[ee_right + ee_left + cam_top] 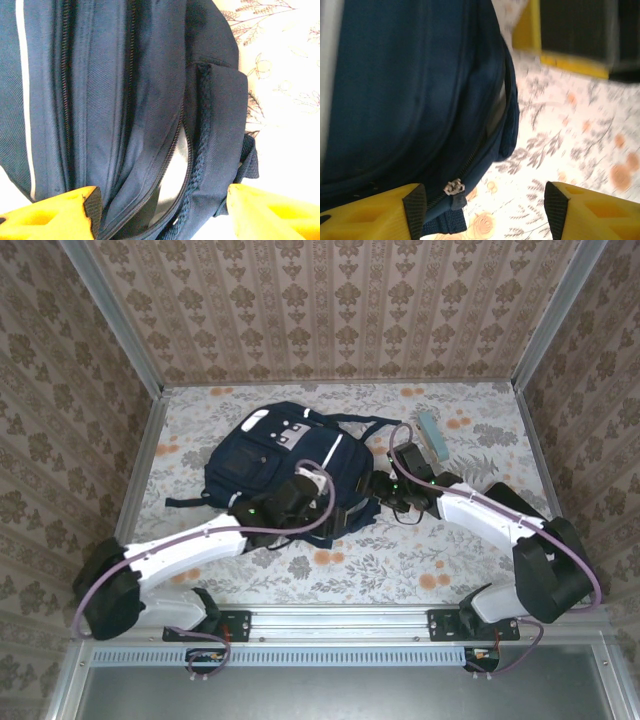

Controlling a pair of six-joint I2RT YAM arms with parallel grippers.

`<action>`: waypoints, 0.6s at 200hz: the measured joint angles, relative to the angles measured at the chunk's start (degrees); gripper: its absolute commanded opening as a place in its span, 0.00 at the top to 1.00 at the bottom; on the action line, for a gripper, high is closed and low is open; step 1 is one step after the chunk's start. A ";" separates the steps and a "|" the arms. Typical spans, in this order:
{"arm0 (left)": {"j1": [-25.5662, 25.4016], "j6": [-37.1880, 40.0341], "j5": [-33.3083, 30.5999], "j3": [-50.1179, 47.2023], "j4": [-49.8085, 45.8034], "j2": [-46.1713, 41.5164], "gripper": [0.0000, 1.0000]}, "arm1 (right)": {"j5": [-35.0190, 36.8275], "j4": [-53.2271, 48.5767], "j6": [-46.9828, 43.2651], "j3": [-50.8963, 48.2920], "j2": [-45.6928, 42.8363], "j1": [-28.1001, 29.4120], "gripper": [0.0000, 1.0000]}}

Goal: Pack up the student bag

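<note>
Backpack lies flat in the middle of the table, with both arms at its near-right edge, where the main zip gapes slightly. Left gripper is spread, zip pull just beside one finger, nothing pinched. Right gripper is also spread, straddling the zip gap and padded strap, likely lining up to widen the mouth.

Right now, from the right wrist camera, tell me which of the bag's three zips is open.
The bag's rightmost zip, beside the strap: it gapes, showing pale lining. The two zips left of it are shut.
</note>
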 measured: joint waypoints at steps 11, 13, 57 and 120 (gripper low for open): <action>2.29 -2.05 0.00 -0.59 -0.31 -2.29 0.33 | 0.85 -1.86 -2.14 1.05 0.00 1.60 0.34; 2.82 -2.56 0.00 -0.76 -0.31 -2.73 0.33 | 1.07 -2.19 -2.54 1.25 0.00 1.99 0.35; 11.67 -12.76 -0.50 -6.54 -5.62 -8.87 0.34 | 6.27 -9.20 -9.22 6.75 2.03 13.22 0.43; 15.91 -28.20 -1.20 -11.82 -12.72 -16.20 0.36 | 9.62 -10.88 -11.04 12.68 13.49 24.76 0.56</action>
